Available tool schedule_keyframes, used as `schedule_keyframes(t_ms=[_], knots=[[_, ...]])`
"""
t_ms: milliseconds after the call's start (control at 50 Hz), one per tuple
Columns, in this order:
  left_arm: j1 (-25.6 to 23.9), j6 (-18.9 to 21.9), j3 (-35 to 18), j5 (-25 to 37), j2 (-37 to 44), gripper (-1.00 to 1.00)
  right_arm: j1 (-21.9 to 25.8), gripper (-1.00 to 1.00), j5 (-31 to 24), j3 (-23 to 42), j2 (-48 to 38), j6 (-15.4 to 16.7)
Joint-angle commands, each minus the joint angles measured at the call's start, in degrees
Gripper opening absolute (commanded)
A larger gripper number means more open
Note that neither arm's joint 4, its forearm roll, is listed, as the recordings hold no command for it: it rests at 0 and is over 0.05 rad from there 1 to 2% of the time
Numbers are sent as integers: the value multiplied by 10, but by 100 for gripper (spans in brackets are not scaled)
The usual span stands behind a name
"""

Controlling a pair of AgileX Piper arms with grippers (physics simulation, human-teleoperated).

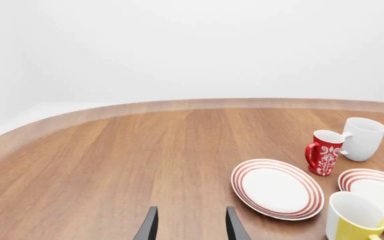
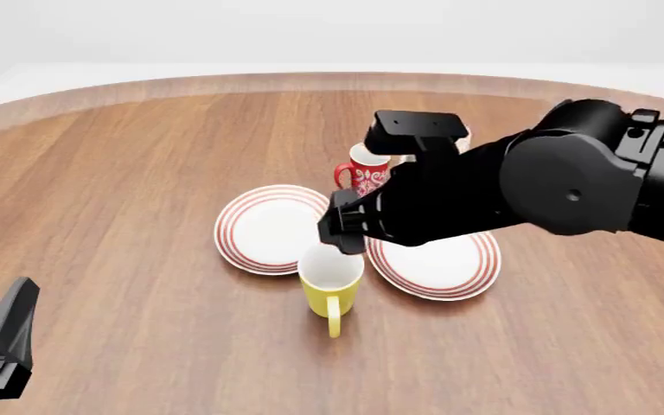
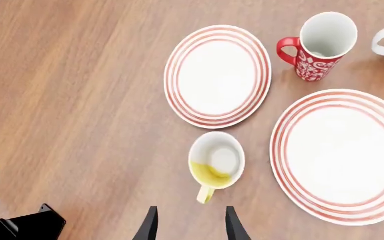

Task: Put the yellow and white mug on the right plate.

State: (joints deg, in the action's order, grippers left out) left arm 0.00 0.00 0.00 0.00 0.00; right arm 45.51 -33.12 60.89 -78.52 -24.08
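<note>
Yellow and white mug (image 2: 331, 290) stood upright on table (image 2: 136, 173), in gap between both plates, toward near side; handle turned away from plates. Right plate (image 2: 436, 259) located just beside mug, not touched. Right gripper (image 3: 188, 222) positioned above mug, fingers spread, nothing grasped. Left gripper (image 1: 190, 225) well apart from mug, fingers spread, nothing held.

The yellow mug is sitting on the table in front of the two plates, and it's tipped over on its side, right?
Not quite. The yellow mug is in front of the two plates, the left plate and the right plate, but it stands upright. The right wrist view looks straight down into its open white inside, and the front view shows it standing too.
</note>
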Motion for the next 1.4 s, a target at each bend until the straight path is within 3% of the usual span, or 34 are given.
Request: schedule_keyframes(t_ms=[20, 40, 1400], knots=[[0, 0, 0, 0, 0, 100, 10, 100, 47, -27, -24, -18], [0, 0, 0, 0, 0, 100, 31, 100, 91, -53, -52, -40], [0, 0, 0, 0, 0, 100, 32, 100, 201, -126, -94, -96]])
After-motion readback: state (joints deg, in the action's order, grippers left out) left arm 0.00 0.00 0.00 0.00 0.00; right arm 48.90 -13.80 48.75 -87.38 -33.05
